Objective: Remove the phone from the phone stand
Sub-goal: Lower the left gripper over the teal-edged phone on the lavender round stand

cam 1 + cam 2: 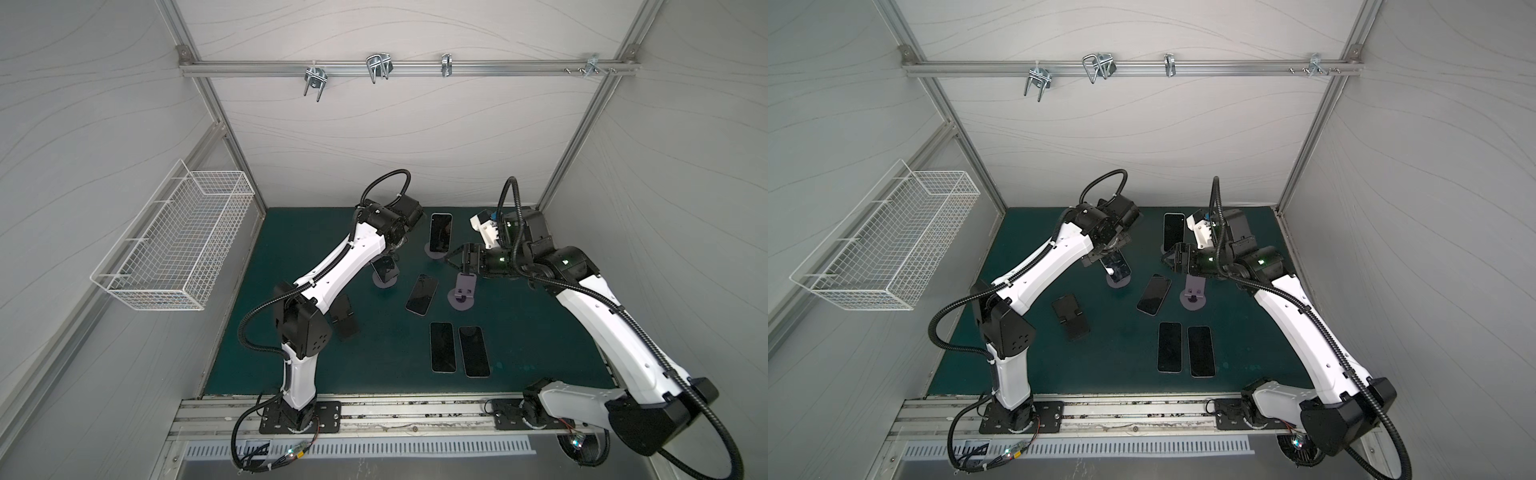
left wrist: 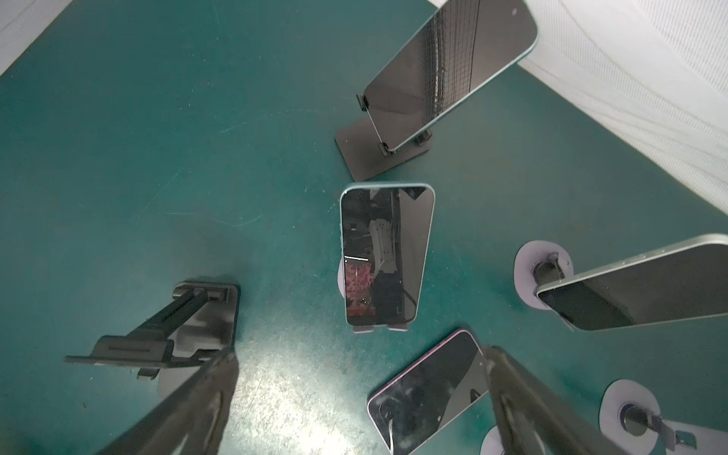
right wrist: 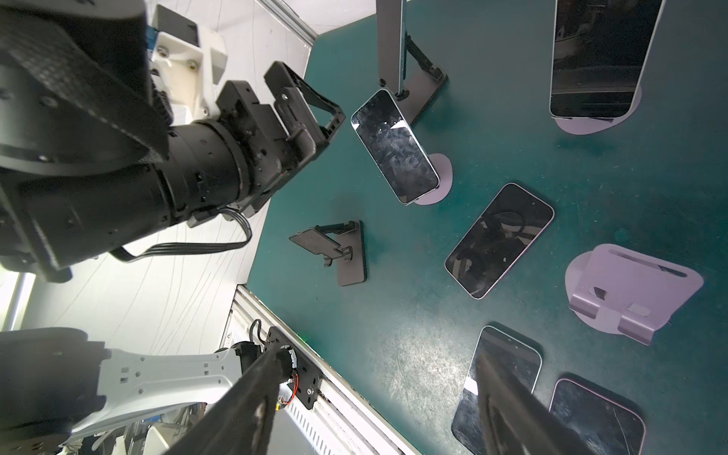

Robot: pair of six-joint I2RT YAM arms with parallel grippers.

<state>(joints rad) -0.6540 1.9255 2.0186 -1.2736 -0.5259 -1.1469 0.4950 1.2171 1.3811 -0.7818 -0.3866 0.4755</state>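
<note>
1. Looking through the left wrist view, we see the left pincer [image 2: 360,352] spread wide and gripping nothing, with phones and worktop [image 1: 291,353] in view between its fingers.
2. The phone [image 2: 384,256] leans screen-up on its lilac phone stand [image 1: 384,284], left of the worktop's middle and just beneath that pincer.
3. We think the left pincer hangs clear of the phone, though the left arm [image 1: 345,262] hides the gap in both top views.
4. The right pincer [image 3: 382,354] is parted and empty, above and near a bare lilac stand [image 1: 462,297].
5. A loose phone [image 1: 422,294] lies flat on the worktop between the two stands.
</note>
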